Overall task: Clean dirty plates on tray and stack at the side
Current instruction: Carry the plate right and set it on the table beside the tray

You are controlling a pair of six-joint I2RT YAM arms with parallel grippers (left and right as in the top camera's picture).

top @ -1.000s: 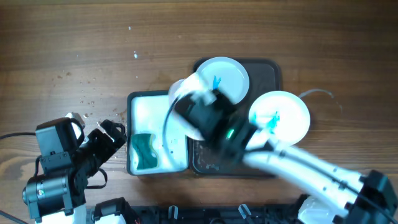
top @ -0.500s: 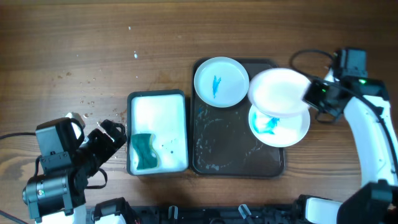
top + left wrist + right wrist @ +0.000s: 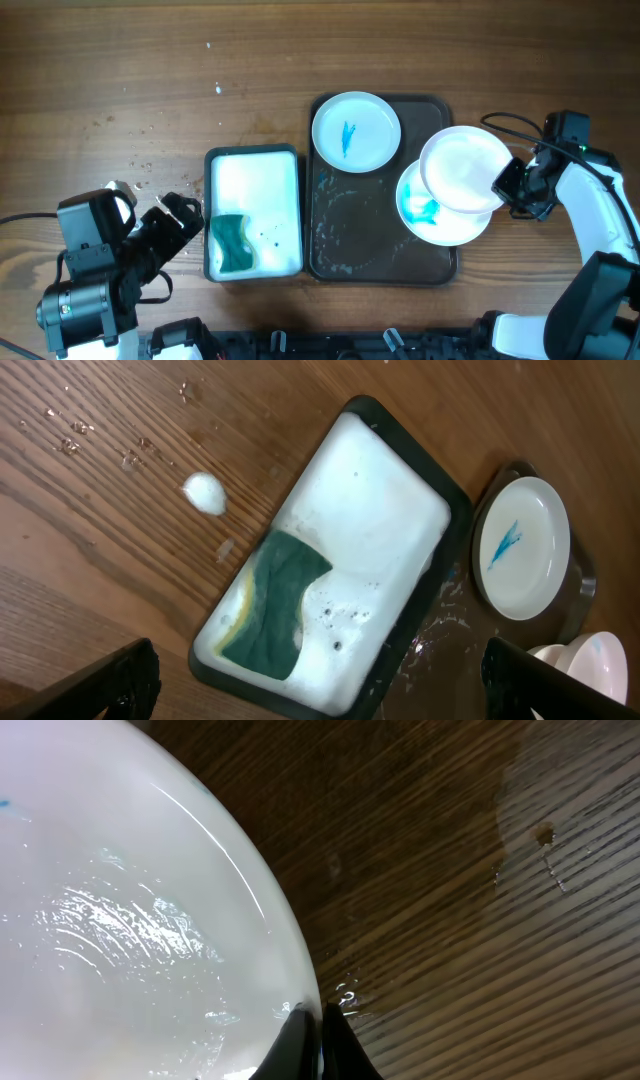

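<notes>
- Three plates are in play. The wiped plate [image 3: 460, 165] is pinched at its 3 o'clock rim by the right gripper [image 3: 508, 186]. It overlaps the blue-smeared plate [image 3: 420, 215], which overhangs the 3 o'clock edge of the tray [image 3: 370, 245]. The third plate [image 3: 356, 131], marked with blue, sits at the tray's 11 o'clock corner.
- The step in hand looks like carrying the clean plate off to the side. To do it well, keep the plate level and keep its underside off the blue smear. Then set it on bare table [image 3: 150, 80] out past the tray's 3 o'clock side, and part the fingers only once it rests flat.
- The rim grip is thin and the plate is wet, so slow travel seems wise.
- The left gripper [image 3: 182, 212] sits at 8 o'clock of the tray, fingers spread wide and holding nothing.
- The overhead view gives the layout, but it cannot tell whether the two overlapping plates touch.
- The right wrist view shows the fingertips [image 3: 345, 1055] closed on the glossy, water-streaked rim of the wiped plate [image 3: 120, 920], with wet wood beneath.
- The left wrist view shows the green sponge [image 3: 280, 600] clearly, lying in suds.
</notes>
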